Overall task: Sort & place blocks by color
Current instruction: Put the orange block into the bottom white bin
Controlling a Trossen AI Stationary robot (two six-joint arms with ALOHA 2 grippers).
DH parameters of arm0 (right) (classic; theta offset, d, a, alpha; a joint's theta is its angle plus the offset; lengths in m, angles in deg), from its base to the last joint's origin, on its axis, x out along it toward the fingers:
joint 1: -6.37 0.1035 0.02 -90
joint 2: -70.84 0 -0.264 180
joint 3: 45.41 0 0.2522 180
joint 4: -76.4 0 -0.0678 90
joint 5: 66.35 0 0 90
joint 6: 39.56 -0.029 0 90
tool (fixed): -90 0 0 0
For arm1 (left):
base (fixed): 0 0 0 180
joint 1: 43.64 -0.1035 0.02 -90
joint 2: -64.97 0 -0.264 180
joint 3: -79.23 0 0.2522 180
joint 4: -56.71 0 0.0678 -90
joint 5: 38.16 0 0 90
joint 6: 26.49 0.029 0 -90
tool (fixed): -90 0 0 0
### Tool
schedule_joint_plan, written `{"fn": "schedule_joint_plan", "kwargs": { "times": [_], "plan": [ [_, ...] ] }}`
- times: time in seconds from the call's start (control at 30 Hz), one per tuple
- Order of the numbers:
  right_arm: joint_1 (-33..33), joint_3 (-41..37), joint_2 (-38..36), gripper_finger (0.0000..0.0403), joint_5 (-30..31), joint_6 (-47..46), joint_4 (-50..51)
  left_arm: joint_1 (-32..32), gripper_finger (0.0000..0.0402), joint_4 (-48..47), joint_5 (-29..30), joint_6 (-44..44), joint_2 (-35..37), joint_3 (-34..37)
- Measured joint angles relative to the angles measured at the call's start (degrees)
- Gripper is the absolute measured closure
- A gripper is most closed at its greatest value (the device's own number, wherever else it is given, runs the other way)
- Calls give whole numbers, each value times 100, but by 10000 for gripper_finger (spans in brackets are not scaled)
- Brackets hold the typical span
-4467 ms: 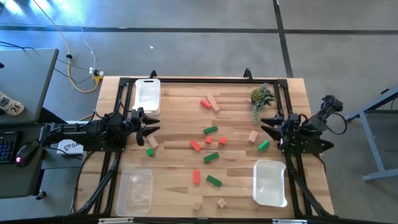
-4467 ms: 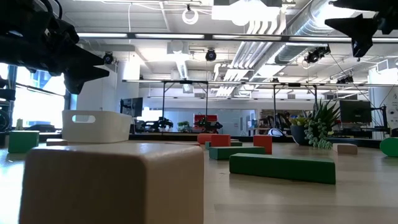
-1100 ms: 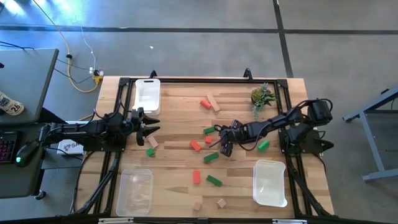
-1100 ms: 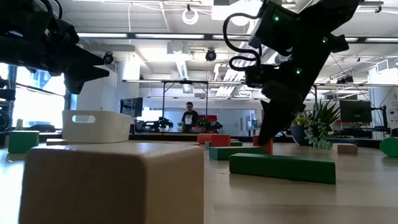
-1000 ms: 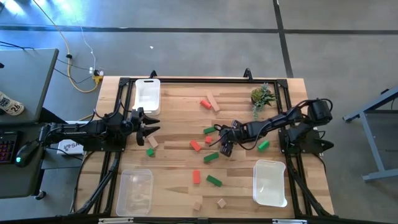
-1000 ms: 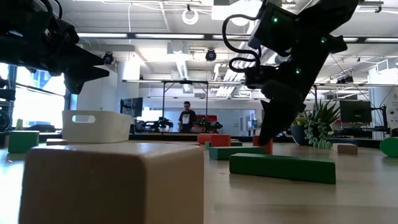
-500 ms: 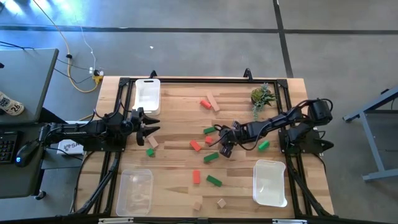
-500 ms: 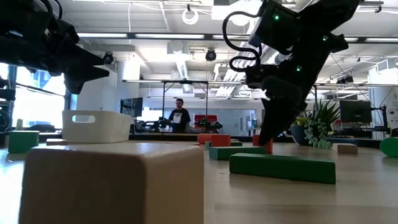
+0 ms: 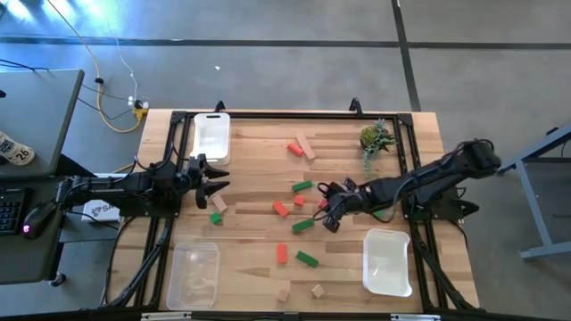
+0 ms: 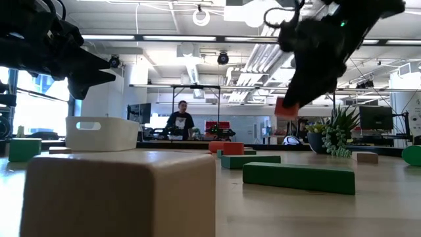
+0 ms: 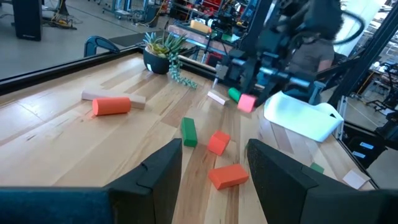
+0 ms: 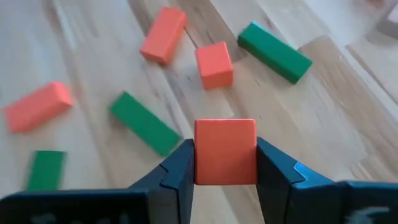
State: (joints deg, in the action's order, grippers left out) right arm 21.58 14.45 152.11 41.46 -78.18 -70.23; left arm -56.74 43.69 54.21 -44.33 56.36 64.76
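So the right gripper [image 12: 225, 163] has just come up off the table with a red cube [image 12: 225, 152] clamped between its fingers, a moment ago it was down among the blocks in the middle of the table and the cube was sitting on the wood. In the low view the cube [image 10: 286, 107] now hangs well clear of the surface, so the pick looks good (squarely held too, going by the right wrist view). From above, the gripper [image 9: 332, 214] is near the table's centre, a bit toward the right side, with the white tray [image 9: 387, 261] at the near right corner not far off. My guess is that's where the red one goes, though none of the trays has anything in it yet, so the sorting has barely started. The left gripper [image 9: 217, 185] sits parked at the left edge, fingers apart, holding nothing.
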Motion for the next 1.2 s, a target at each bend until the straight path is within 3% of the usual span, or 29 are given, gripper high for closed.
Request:
{"fn": "schedule_joint_plan", "kwargs": {
  "times": [0.57, 0.9, 1.2],
  "plan": [
    [1762, -2, -1778, 295, -203, -2270, 1833, 0, 232, -1, 3, -1, -1, 0],
    [2927, -2, -1874, 295, -440, -3921, 2483, 0, 232, 10, 87, -3, 0, 0],
    [3789, -4, -1715, 295, -194, -5567, 2871, 0, 232, 38, 236, -16, -1, 0]
  ]
}}
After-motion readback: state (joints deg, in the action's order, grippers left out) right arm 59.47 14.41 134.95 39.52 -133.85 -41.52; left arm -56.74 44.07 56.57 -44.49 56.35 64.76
